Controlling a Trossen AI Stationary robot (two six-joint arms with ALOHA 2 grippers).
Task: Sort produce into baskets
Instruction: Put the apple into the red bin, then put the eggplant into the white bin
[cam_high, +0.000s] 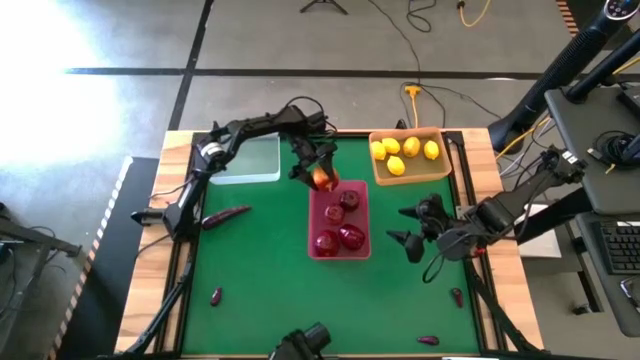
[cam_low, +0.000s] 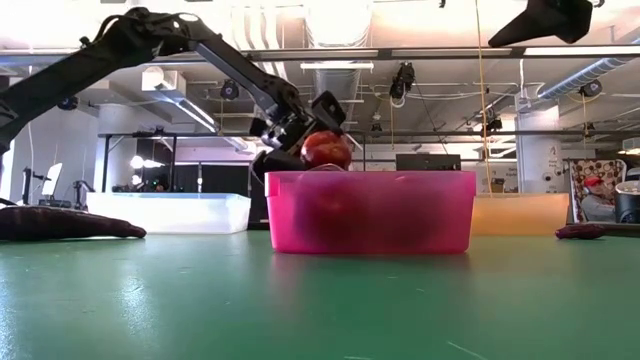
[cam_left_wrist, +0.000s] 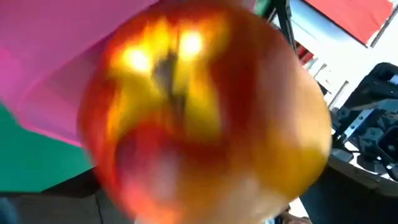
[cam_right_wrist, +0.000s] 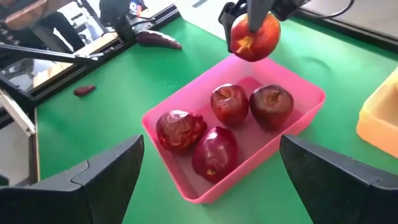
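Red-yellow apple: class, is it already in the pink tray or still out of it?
Out. The left gripper holds the red-yellow apple above the pink tray's far end; four red apples lie inside.

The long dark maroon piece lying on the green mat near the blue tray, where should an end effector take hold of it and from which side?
Grip the long maroon piece at its middle, coming straight down from above, fingers closing across its narrow width. It lies flat on the green mat, clear of the blue tray, so nothing seems to block a top approach. The left end effector is busy holding the red-yellow fruit.
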